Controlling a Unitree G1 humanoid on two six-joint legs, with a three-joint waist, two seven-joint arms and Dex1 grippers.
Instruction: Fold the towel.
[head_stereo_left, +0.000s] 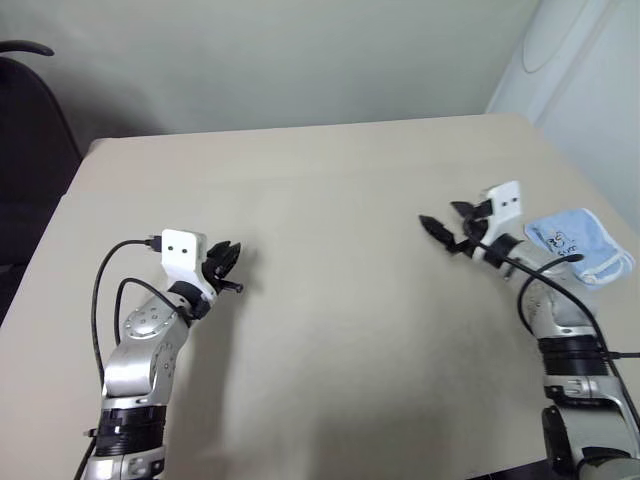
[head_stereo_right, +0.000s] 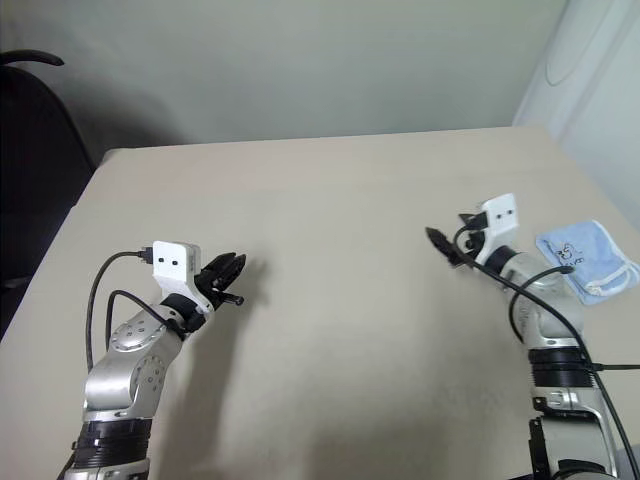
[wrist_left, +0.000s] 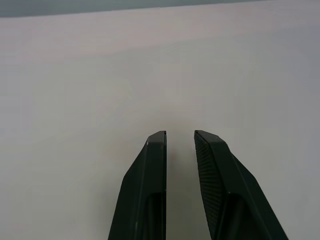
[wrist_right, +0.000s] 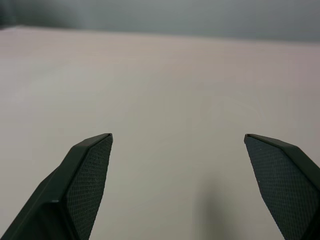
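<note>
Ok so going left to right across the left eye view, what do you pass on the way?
Black chair at the left edge → left gripper, empty over the table → right gripper, jaws wide open and empty → light blue towel, folded flat near the table's right edge.

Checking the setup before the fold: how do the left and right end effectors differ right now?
The left end effector has its black fingers a narrow gap apart; the right end effector is spread wide. The left is far from the folded light blue terry towel; the right is near it, pointing away. Both are empty above the beige table.
</note>
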